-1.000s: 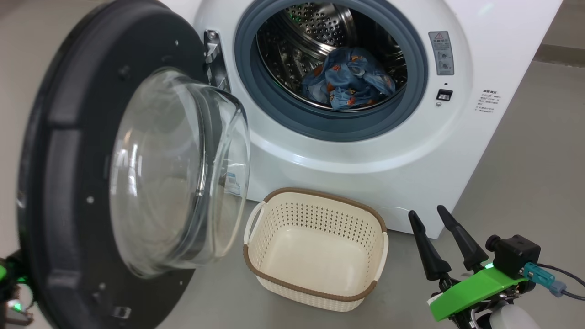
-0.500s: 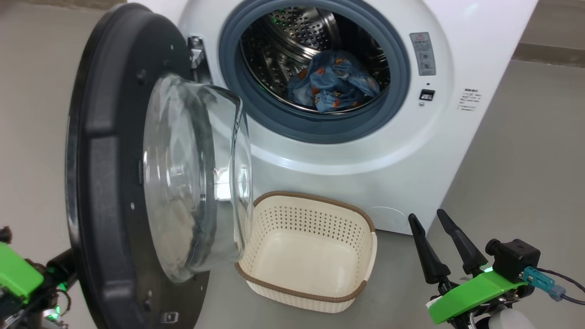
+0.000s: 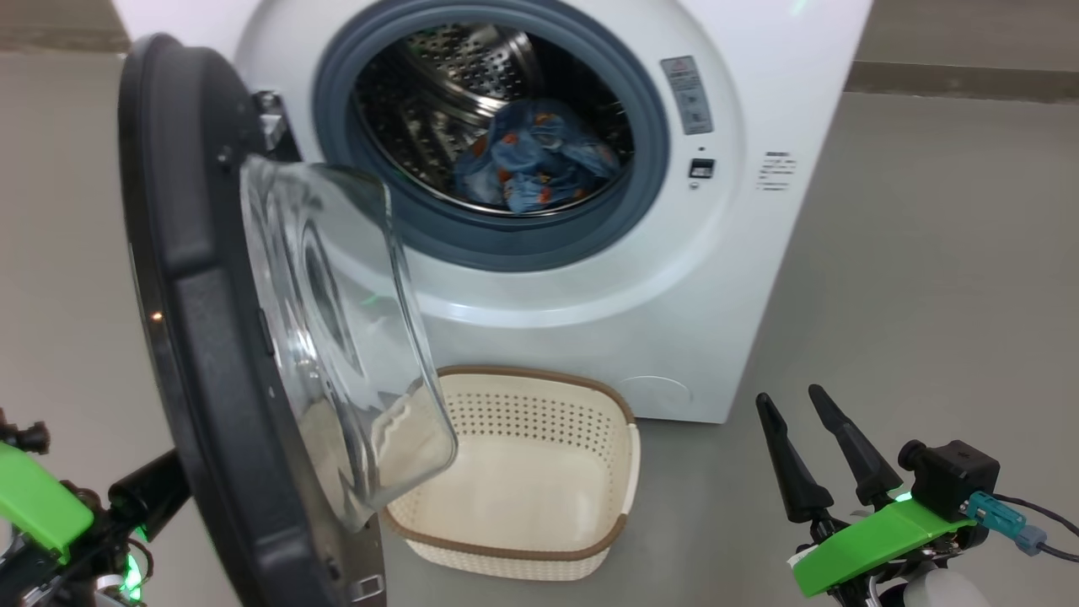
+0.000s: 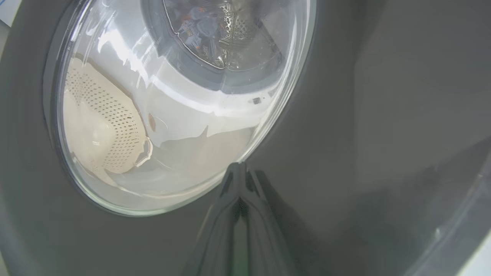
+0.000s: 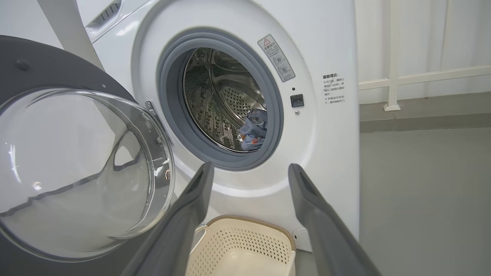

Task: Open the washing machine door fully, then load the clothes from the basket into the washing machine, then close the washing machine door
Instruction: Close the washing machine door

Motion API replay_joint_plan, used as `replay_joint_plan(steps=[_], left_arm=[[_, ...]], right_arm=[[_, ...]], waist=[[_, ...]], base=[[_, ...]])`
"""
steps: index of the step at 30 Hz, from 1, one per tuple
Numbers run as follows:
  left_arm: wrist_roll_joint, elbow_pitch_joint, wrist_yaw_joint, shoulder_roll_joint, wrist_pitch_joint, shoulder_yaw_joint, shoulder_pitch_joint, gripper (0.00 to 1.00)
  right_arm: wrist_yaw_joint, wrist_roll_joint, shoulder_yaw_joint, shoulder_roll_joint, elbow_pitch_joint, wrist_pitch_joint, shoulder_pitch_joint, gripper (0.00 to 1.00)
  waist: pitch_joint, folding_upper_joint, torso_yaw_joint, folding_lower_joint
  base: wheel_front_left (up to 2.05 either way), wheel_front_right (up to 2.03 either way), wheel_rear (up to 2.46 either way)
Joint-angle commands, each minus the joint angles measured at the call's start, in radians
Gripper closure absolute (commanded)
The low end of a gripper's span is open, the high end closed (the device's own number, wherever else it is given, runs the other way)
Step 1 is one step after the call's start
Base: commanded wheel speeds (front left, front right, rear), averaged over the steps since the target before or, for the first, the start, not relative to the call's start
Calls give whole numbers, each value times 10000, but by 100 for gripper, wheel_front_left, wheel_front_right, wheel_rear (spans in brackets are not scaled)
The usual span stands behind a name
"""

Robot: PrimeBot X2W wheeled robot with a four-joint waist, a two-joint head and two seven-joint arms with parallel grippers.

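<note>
Head view: the washing machine door [image 3: 194, 337], half-open, hides the left corner of the single basket [image 3: 548, 413] before the washing machine [image 3: 590, 320]. One bundle of clothes [image 3: 535, 164] lies in the drum [image 3: 421, 76], its lower edge cut off by the gasket [image 3: 506, 244]. The left gripper [image 4: 238, 172], fingers [image 4: 220, 226] pressed together, meets the door's outer face; the right gripper [image 3: 790, 398] hangs spread, empty.

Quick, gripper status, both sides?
Left gripper: closed, holding nothing, fingertips at the outer face of the washing machine door.
Right gripper: open, empty.
</note>
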Motion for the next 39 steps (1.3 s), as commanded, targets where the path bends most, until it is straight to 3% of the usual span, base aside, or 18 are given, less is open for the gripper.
replay_joint_plan(steps=[1, 16, 39], left_arm=[[-263, -487, -14, 104, 198, 314, -315, 100], [-314, -115, -62, -86, 146, 248, -688, 100], [-254, 243, -391, -386, -46, 185, -940, 100]], right_arm=[[16, -1, 173, -74, -281, -48, -100, 0], [16, 18, 255, -116, -273, -48, -128, 0], [16, 25, 246, -189, -240, -48, -154, 0]], waist=[[-22, 0, -343, 0], [43, 0, -1517, 0], [3, 0, -1603, 0]], base=[[0, 0, 0], [0, 0, 0], [0, 0, 0]])
